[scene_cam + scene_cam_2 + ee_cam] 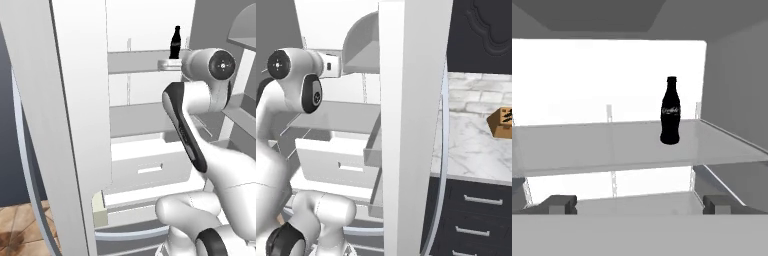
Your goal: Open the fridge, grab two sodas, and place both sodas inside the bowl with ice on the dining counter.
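Black soda [670, 111] upright near shelf [587, 147] edge — jaws spread wide, apart.

We see flat, even rendered light with no clear source. The fridge [80, 100] interior is bright, and in the hand view its back wall is washed out to plain white with no detail. The soda [670, 111] stands out sharply, almost pure black, with only a faint soft shadow on the shelf [612, 145]. Edges look slightly soft and jagged from low resolution; we notice no glare, motion blur or edge distortion.
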Controlling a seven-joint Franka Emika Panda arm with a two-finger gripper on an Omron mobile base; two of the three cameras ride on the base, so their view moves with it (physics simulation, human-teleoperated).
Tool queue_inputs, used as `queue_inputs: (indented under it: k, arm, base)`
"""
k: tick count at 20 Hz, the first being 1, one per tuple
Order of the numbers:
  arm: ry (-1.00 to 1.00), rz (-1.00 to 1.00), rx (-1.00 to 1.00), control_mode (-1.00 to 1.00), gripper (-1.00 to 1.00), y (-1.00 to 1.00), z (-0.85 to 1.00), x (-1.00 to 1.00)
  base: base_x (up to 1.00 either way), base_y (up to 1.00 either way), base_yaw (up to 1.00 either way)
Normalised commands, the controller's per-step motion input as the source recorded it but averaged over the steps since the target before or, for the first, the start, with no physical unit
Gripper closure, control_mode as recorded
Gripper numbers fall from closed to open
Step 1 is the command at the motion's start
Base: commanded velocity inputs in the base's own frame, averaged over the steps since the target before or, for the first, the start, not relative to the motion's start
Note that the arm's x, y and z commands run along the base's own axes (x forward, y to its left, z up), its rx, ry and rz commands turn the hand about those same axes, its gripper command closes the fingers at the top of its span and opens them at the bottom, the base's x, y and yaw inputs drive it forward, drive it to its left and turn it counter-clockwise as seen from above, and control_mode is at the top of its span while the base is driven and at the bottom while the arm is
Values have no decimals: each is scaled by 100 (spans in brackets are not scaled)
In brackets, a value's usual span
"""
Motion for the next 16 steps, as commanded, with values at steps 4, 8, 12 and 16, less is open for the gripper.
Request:
queue_inputs:
  k: [4, 8, 12, 16]
  arm:
    - [-2, -3, 7, -100, -100, -26, 28, 49]
    - [-1, -6, 3, -100, -100, -3, 42, 32]
    - [0, -6, 0, -100, -100, -26, 33, 33]
    - [0, -5, 0, -100, -100, -26, 14, 42]
  base:
    - [0, 0, 0]
    - [0, 0, 0]
    - [0, 0, 0]
    - [0, 0, 0]
